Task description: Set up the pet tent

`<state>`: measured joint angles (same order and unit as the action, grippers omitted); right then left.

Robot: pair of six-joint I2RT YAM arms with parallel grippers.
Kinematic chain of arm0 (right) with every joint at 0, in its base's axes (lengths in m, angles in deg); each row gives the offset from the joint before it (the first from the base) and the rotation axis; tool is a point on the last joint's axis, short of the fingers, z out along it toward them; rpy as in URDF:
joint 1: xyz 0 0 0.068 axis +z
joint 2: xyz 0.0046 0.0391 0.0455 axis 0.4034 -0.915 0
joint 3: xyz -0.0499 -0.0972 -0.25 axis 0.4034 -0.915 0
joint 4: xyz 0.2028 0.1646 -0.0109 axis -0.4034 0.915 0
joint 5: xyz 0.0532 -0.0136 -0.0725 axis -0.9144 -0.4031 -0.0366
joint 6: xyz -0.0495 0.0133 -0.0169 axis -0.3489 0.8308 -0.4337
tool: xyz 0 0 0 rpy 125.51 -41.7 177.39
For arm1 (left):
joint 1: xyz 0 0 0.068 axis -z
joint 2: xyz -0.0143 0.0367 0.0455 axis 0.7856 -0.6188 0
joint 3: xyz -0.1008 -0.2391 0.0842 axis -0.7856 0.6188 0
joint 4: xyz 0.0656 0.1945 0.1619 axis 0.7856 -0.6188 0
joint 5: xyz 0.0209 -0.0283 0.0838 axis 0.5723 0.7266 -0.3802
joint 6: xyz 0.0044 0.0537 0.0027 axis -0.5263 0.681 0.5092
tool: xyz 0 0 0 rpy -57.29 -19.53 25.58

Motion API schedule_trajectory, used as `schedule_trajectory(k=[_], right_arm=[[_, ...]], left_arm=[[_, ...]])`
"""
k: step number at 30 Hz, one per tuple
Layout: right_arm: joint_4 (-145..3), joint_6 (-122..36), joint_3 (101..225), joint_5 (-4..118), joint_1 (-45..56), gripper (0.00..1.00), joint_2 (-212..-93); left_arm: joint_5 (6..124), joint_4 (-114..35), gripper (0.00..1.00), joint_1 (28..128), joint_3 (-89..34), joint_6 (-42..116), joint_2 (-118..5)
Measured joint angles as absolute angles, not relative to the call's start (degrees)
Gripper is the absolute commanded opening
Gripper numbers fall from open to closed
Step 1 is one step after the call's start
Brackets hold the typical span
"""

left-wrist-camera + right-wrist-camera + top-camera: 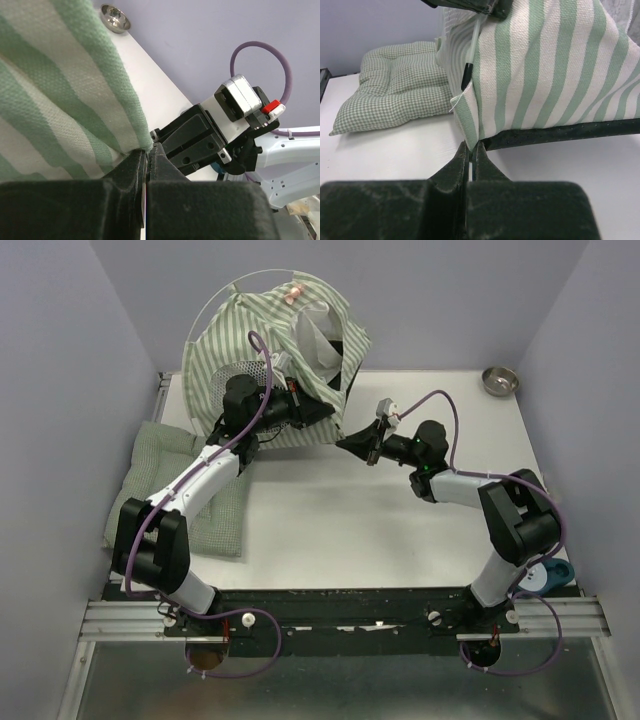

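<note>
**Tent half-raised, right gripper pinched at one bottom corner, left on the pole above**

The green-and-white striped fabric pet tent (262, 345) stands domed but slack at the far left of the white table (420, 540). Its near side lies against the flat green checked quilted cushion (185, 490). The step in hand looks like seating a pole end at the tent's front bottom corner. The next move probably calls for pulling that hem taut while the pole tip is guided into the corner.

The left gripper (330, 412) reaches in from the cushion side, and the right gripper (345, 444) faces it, tip to tip. Both have their jaws pressed together, and the right appears to pinch the striped fabric at that corner, the left the pole above it. The thin whitish flexible pole (474, 42), dark at its tip, ends just above the corner and seems not yet seated.
</note>
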<state>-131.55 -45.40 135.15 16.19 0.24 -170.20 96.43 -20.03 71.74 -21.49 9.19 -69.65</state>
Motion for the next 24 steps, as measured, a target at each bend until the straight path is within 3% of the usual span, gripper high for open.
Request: schedule_trajectory(k=[24], right_arm=[[-131.6, -49.8, 133.9, 15.1, 1.8, 0.01, -169.7]], left_arm=[[94.7, -22.8, 0.0, 72.2, -22.0, 9.7, -69.8]])
